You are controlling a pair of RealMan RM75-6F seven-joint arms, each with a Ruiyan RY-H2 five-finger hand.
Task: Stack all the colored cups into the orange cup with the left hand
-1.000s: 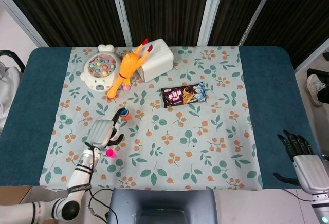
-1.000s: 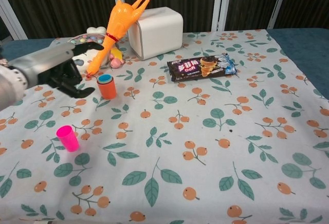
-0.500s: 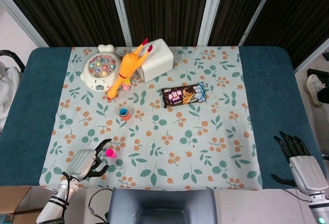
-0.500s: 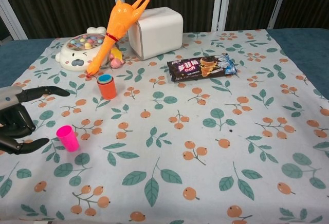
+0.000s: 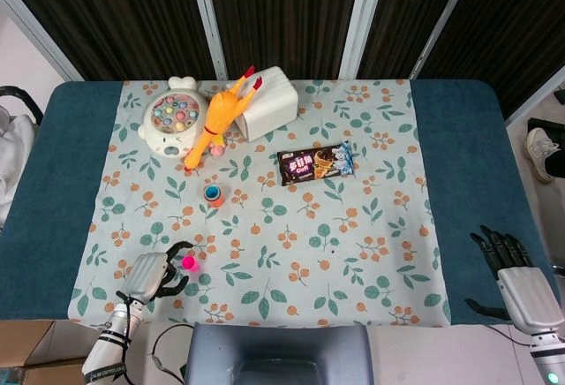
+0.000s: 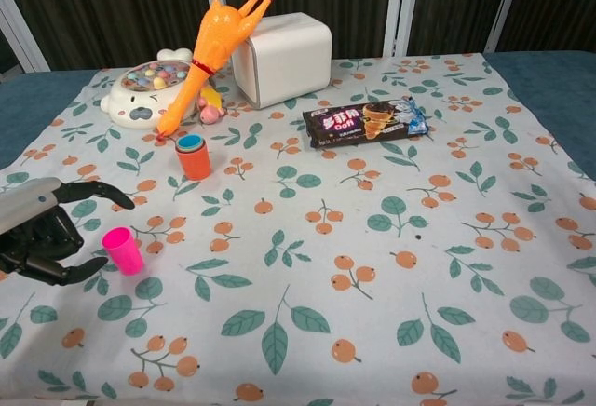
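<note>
Left hand open beside pink cup, orange cup apart

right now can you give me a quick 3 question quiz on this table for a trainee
1. True or false: the left hand already grips the pink cup.
2. Which cup sits inside the orange cup: A blue, B green, C yellow?
3. What leans on the white box?

Key: 1 false, the fingers are spread beside it, not touching it. 2 A, a blue cup shows at its rim. 3 the rubber chicken.
</note>
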